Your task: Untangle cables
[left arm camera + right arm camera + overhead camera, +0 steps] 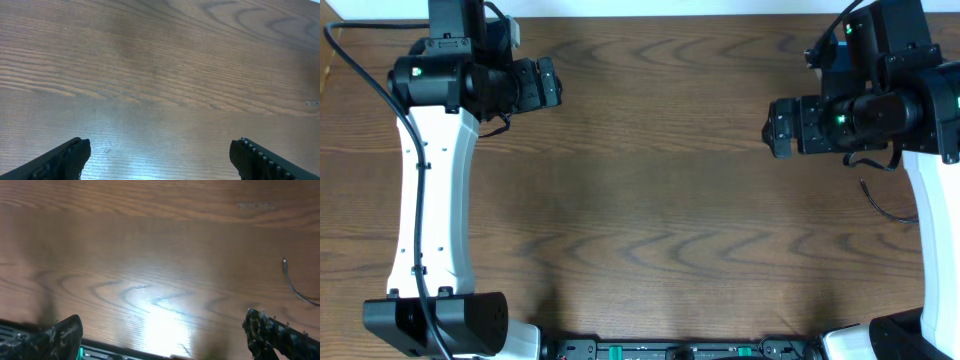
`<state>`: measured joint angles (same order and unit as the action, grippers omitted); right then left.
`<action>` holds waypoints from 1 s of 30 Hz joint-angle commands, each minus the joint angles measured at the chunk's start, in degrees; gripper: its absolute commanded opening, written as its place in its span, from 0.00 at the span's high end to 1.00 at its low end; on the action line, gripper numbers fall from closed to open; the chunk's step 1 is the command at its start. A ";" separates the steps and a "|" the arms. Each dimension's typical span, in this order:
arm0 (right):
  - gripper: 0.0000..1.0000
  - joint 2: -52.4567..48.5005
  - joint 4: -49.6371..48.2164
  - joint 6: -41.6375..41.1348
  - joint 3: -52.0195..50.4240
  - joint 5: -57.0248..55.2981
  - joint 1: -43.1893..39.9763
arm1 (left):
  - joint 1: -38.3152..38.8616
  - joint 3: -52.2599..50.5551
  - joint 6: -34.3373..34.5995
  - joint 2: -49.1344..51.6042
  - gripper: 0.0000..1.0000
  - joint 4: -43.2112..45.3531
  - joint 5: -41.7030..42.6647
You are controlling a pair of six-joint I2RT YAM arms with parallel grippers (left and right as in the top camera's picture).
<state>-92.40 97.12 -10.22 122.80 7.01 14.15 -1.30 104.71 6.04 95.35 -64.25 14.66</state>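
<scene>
One thin black cable (886,203) lies on the table at the right, by the right arm's white link, with a small plug end toward the table's middle; the rest of it runs under the arm. Its end also shows in the right wrist view (292,282). No white cable is in view. My left gripper (552,84) is open and empty, held above the table at the back left. My right gripper (775,128) is open and empty at the back right, up and to the left of the cable end. Both wrist views show bare wood between the fingers (160,155) (162,335).
The wooden table (660,190) fills the view. The arm bases and a black rail with green parts (670,350) sit along the front edge. Thicker black wires run along both arms.
</scene>
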 commanded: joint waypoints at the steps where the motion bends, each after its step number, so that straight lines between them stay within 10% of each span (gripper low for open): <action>1: 0.01 0.26 0.17 4.02 0.35 -1.03 0.22 | -0.02 0.09 0.26 0.11 0.06 -0.17 -0.39; 8: 0.01 2.29 -2.51 8.39 -6.54 -1.14 0.81 | -0.02 0.09 0.26 0.11 0.06 -0.17 -0.39; 30: 0.01 49.51 -59.54 10.75 -70.10 -16.55 0.90 | -0.02 0.09 0.26 0.11 0.06 -0.17 -0.39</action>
<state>-47.35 41.10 -0.14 56.95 -7.64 14.81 -1.30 104.71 6.04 95.37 -64.27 14.66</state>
